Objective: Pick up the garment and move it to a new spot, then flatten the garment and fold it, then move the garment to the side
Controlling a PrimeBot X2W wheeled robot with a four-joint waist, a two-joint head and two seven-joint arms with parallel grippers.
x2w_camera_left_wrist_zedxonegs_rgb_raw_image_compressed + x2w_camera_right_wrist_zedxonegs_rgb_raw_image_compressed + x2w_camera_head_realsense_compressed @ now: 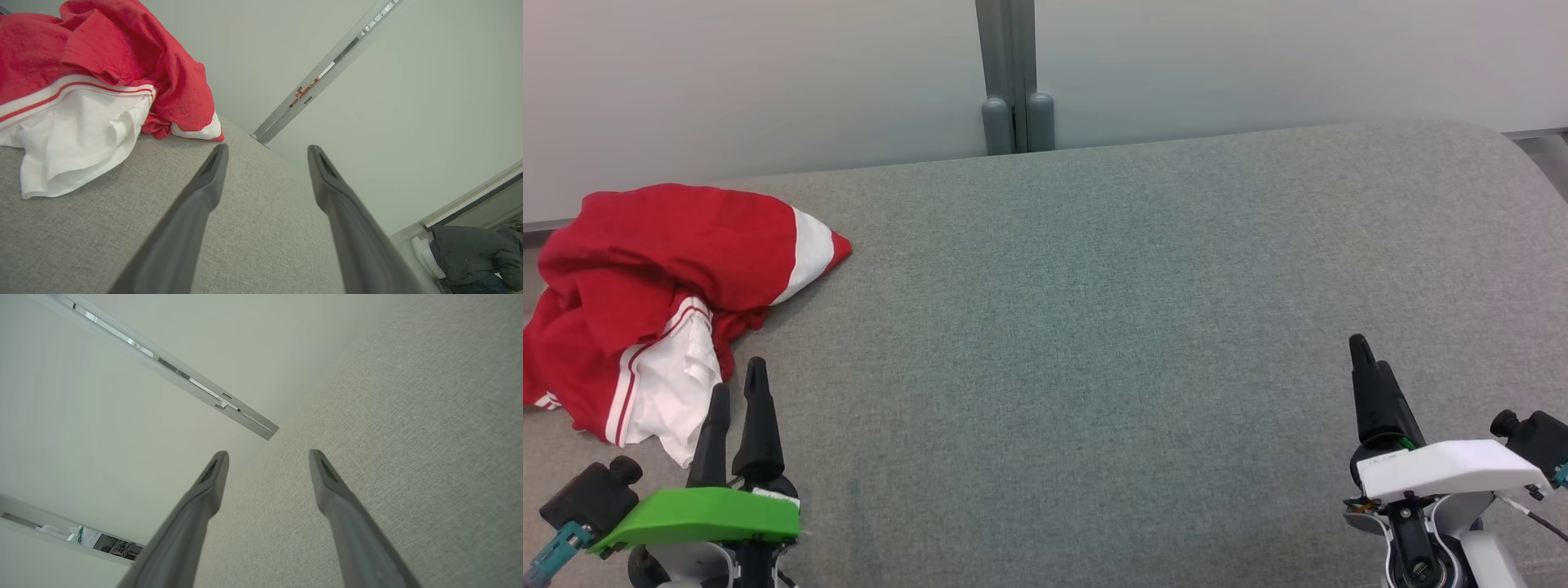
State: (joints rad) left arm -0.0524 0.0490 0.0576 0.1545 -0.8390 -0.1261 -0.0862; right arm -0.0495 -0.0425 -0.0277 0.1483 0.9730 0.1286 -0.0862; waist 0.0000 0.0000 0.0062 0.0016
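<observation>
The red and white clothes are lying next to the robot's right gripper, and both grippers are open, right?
No. The garment lies next to the left gripper, not the right gripper, as the head view shows. Both grippers are open.

The garment [662, 302] lies far left on the table [1094, 327], before the wall [768, 73].

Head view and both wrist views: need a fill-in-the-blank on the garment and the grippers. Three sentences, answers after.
1. The crumpled garment on the grey fabric surface is red and ____.
2. Of the two grippers, the garment lies nearer the ____ one.
3. The left gripper and the right gripper both stand ____, holding nothing.

Missing words: white; left; open
</observation>
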